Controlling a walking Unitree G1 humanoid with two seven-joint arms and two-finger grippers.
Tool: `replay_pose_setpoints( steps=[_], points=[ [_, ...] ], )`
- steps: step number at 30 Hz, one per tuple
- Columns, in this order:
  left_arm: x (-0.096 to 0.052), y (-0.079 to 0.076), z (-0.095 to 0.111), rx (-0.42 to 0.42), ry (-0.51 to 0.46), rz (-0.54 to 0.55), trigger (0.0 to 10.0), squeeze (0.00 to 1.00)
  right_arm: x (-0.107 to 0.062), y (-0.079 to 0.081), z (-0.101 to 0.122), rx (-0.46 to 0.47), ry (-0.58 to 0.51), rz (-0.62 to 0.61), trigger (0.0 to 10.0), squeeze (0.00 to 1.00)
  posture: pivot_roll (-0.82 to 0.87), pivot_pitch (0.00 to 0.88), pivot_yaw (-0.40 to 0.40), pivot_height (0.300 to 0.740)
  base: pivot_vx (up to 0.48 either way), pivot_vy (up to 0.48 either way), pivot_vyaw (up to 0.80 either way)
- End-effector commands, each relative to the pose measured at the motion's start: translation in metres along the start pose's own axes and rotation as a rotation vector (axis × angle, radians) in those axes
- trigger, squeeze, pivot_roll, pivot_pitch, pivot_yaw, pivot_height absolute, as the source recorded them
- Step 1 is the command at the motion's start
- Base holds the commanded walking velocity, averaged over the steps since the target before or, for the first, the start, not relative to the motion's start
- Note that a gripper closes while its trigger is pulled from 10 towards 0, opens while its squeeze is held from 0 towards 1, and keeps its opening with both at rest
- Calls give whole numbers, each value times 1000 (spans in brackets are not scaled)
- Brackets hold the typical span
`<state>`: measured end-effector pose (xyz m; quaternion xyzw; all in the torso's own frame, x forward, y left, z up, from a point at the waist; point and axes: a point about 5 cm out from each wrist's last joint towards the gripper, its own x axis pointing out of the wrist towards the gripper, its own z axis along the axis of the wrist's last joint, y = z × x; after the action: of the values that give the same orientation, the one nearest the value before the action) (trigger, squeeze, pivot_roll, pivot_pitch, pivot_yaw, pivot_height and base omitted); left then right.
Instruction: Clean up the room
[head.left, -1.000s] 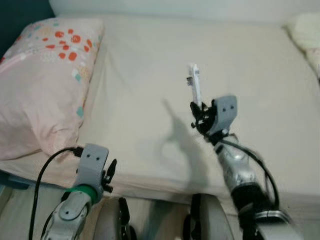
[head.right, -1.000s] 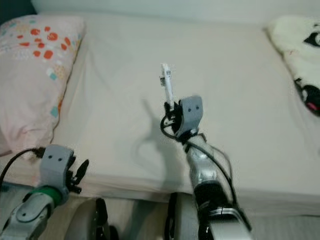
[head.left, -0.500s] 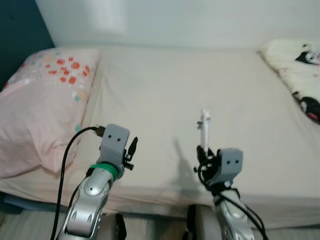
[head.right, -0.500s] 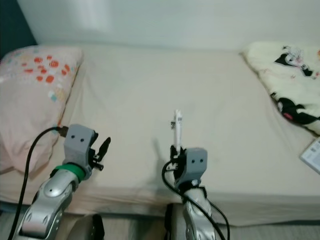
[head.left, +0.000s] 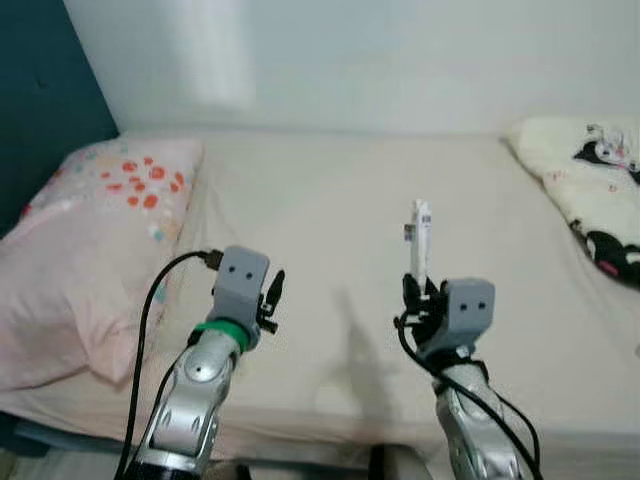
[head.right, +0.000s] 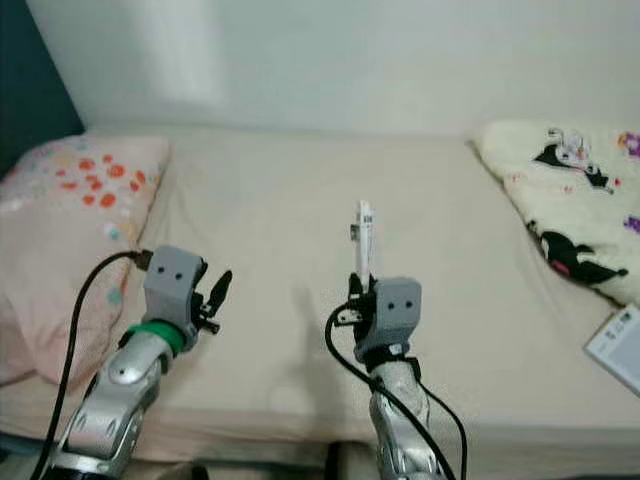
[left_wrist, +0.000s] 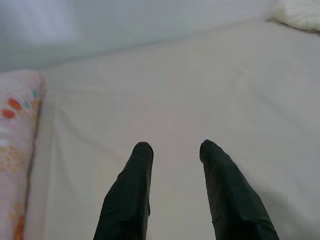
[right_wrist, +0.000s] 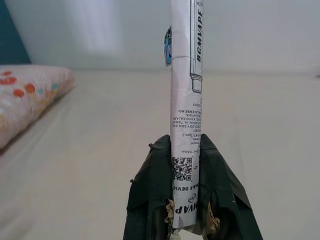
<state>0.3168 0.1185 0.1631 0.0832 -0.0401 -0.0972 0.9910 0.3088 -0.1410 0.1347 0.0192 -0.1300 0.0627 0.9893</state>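
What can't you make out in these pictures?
- Box small print: right wrist view, blurred; its foot sits hidden between the right gripper's fingers.
- White card: right eye view, cut by the edge.
- Blanket pattern: too small to read.

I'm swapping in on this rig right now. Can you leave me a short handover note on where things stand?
Right hand: shut on a slim white printed box, held upright above the beige bed sheet.
Left hand: open, holding nothing, raised over the sheet near the pink dotted pillow.
A cream blanket with black cartoon figures lies on the robot's right side of the bed, a white card by that edge.
Done: box picked up.
Left: put the box away; deal with the card.
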Motion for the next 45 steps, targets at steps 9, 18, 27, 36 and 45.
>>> replay_pose_setpoints(
  steps=[9, 18, 27, 36, 45],
  points=[
    [5, -2, -6, -25, 15, 7, 10000, 0, 0, 3, -3, -2, 35, 8, 10000, 0, -106, 1, 60, 725, 0, 0, 0],
    [6, -4, -8, -34, 16, 3, 10000, 0, -1, 3, -3, -16, 31, -1, 10000, 0, -107, 2, 63, 740, 0, 0, 0],
    [6, -6, -9, -44, 20, -5, 10000, 0, -2, 5, -6, -7, 45, 3, 10000, 0, -107, 4, 63, 740, -242, 0, 0],
    [5, -4, -11, -43, 25, -2, 10000, 0, -1, 7, -6, -5, 48, 2, 10000, 0, -107, 5, 67, 740, -327, 0, 0],
    [5, -3, -12, -39, 27, -1, 10000, 0, -1, 7, -6, 4, 45, -4, 10000, 0, -106, 7, 71, 740, -322, 0, 0]
  ],
)
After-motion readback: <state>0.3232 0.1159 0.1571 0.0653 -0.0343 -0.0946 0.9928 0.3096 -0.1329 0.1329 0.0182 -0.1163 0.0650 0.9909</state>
